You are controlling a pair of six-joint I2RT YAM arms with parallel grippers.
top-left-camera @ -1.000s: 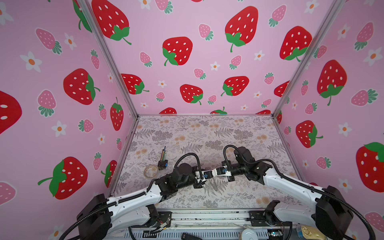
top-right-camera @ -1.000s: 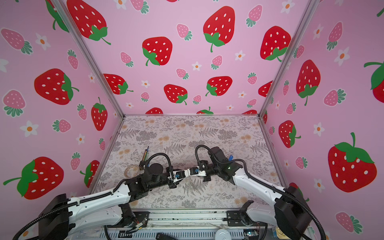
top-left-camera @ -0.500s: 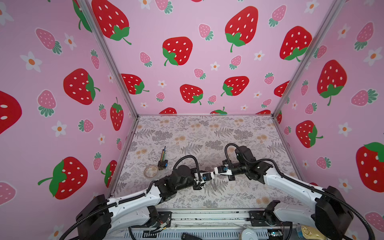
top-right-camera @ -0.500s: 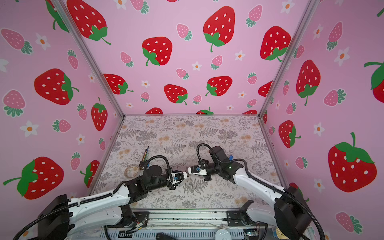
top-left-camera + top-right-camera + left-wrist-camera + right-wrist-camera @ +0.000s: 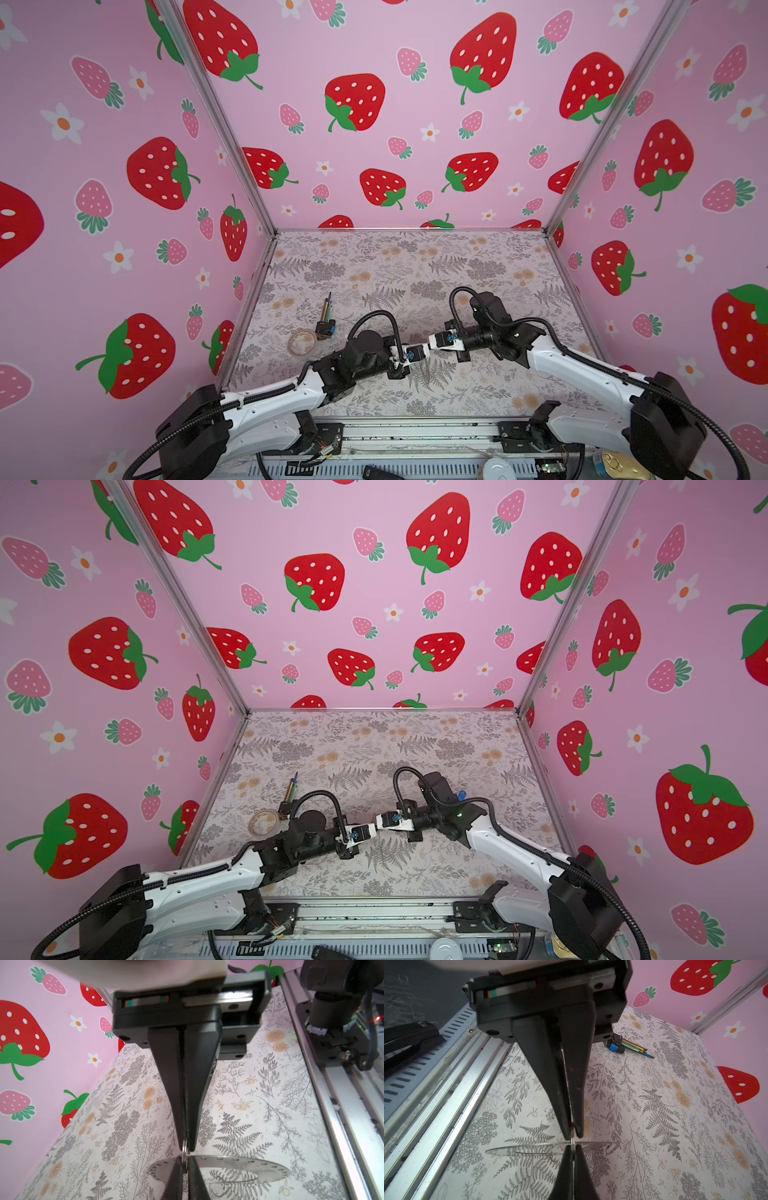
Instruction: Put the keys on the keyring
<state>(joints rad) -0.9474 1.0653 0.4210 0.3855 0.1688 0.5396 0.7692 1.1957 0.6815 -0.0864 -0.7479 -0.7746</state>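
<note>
Soft, even light filled the pink enclosure (image 5: 395, 50), leaving only faint shadows on the floral mat (image 5: 415, 266). Both top views bowed at their edges. In the wrist views, the white housing (image 5: 145, 972) nearest the lens was blurred. The rail (image 5: 446, 1105) beside the mat glared, and the keyring (image 5: 239, 1162) shone pale.

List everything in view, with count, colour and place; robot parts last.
keyring: one, grey, raised off the mat, beside the small silver ring
small silver ring: one, silver, pinched between left gripper and right gripper
wire loop: one, silver, against the keyring
tape roll: one, pale translucent, mat's left side
pencil bundle: one, multicoloured, black-and-blue holder, behind the tape roll
mat: one, floral grey-tan, covering the table
walls: three, pink with strawberries, around the mat
left gripper: one, black, shut on the small silver ring
right gripper: one, black, shut on the small silver ring, facing the left gripper
</note>
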